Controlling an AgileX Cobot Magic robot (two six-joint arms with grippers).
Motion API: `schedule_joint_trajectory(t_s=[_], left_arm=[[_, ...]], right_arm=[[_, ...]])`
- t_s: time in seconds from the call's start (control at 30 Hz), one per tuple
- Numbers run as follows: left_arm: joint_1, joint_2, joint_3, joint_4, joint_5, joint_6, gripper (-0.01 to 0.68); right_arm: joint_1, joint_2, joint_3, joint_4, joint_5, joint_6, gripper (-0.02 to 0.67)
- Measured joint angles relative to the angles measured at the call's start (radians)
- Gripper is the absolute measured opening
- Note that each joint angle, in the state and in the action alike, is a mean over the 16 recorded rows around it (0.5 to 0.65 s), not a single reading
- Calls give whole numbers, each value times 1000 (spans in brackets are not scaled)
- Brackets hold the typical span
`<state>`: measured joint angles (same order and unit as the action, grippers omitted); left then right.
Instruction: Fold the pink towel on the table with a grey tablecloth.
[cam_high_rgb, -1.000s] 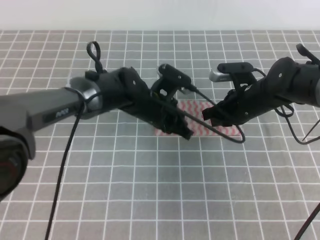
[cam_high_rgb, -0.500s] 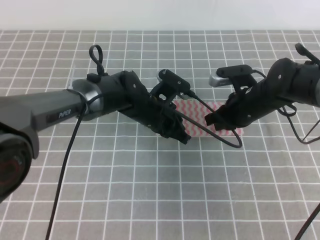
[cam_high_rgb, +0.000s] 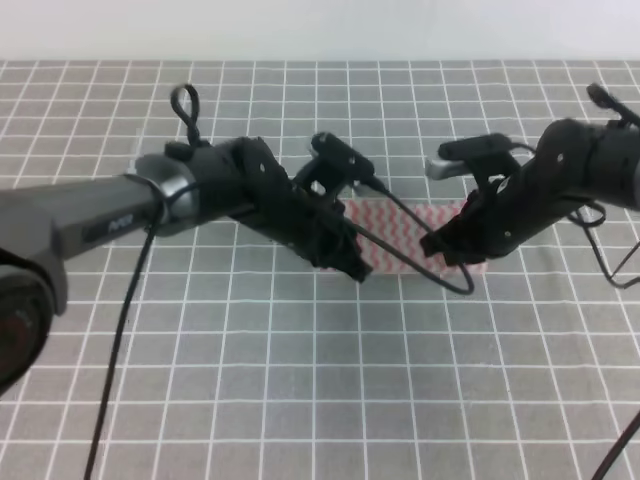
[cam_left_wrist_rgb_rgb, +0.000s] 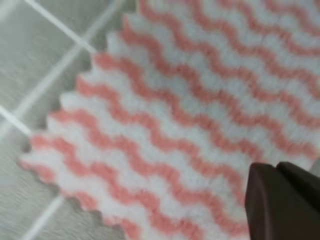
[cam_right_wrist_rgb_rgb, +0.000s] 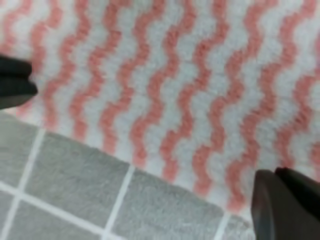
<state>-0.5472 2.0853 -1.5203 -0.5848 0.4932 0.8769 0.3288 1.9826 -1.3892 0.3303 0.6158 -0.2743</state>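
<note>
The left gripper (cam_high_rgb: 350, 262) is lowered at the pink towel's (cam_high_rgb: 405, 232) 9 o'clock end and the right gripper (cam_high_rgb: 447, 250) at its 3 o'clock end; whether either is clamped cannot be told. The towel is spread flat between them on the table with a grey tablecloth (cam_high_rgb: 300, 380).

The exterior high view looks down from the front onto both arms. Each wrist camera sits close above the pink towel (cam_left_wrist_rgb_rgb: 175, 125) beside its claw.
</note>
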Motion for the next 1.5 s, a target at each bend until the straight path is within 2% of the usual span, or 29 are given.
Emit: schedule_joint_trajectory(t_s=[0.27, 0.63, 0.8, 1.33, 1.5], left_arm=[[8, -31, -1, -6, -58, 7, -1], [18, 1, -1, -8, -92, 9, -1], [19, 21, -1, -10, -92, 7, -1], [19, 36, -1, -11, -94, 7, -1], [19, 39, -1, -11, -93, 7, -1]], right_arm=[[-7, -27, -19, -76, 19, 57, 22], [-32, -20, -34, -126, 43, 150, 227], [-38, -4, -34, -132, 41, 185, 284], [-40, 53, -38, -134, 10, 240, 278], [-40, 61, -39, -133, 4, 247, 230]])
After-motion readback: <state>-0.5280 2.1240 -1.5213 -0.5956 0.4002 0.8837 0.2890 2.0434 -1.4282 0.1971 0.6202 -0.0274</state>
